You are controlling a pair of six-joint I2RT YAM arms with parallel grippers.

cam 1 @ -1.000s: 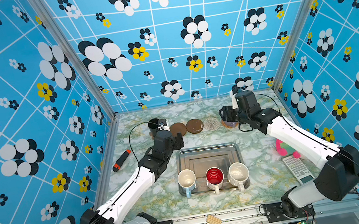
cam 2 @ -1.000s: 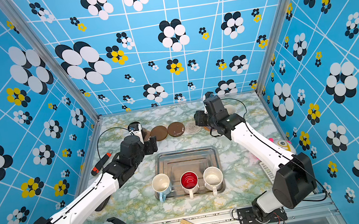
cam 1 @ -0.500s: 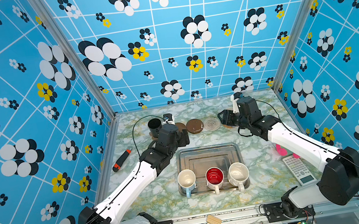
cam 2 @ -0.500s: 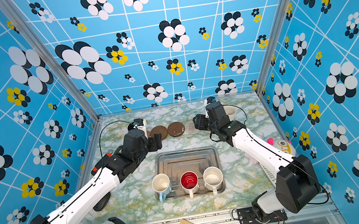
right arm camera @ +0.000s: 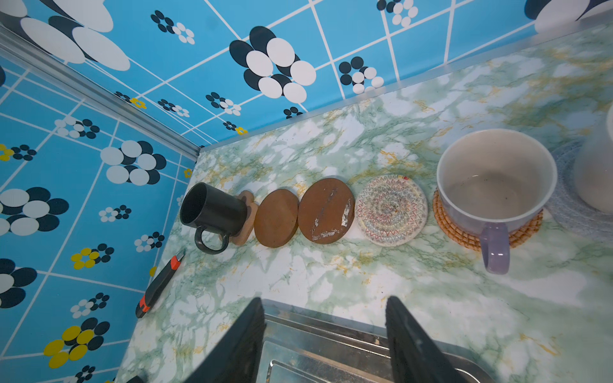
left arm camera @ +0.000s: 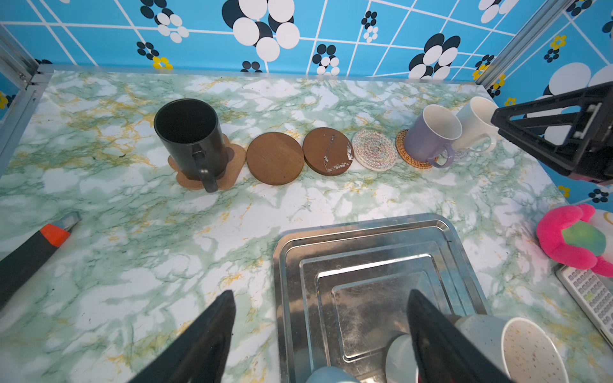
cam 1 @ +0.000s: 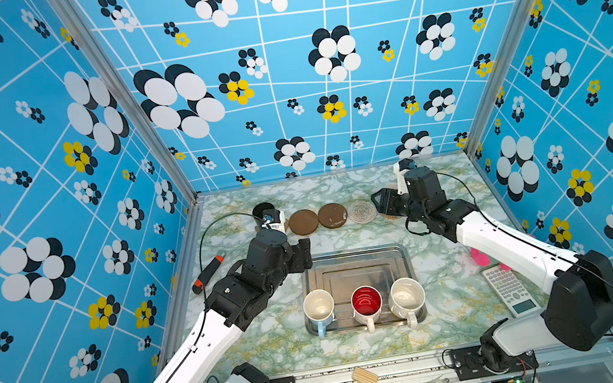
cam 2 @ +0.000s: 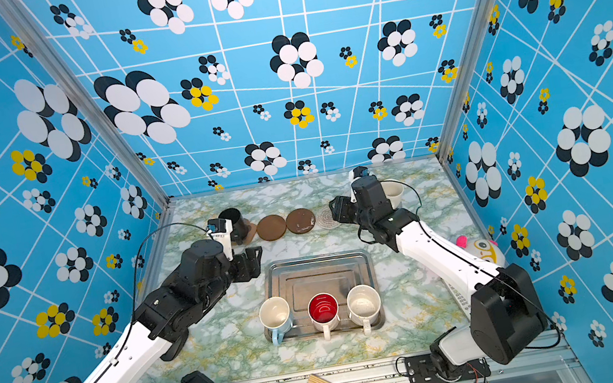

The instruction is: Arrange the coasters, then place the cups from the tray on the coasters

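L fingers [left arm camera: 212, 338] open, empty, by the tray's [cam 1: 356, 272] far-left corner; R fingers [right arm camera: 245, 341] open, empty, nr the lavender cup [left arm camera: 429, 139]. That, black cup [left arm camera: 187, 139] and cream cup [left arm camera: 474, 122] sit on coasters [left arm camera: 403, 154] at tabletop's [cam 1: 346, 238] rear. 3 cups [cam 1: 366, 301] stand in tray.

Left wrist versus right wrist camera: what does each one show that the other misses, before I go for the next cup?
Only left wrist: mugs still in the tray, the speckled white mug and light blue mug, plus the pink plush toy and calculator. Only right wrist: a clear look at the grey spiral coaster. Both: black mug on the paw coaster, two bare brown discs, the bare lacy disc, lavender mug on the rattan coaster, the knife, part of the tray.
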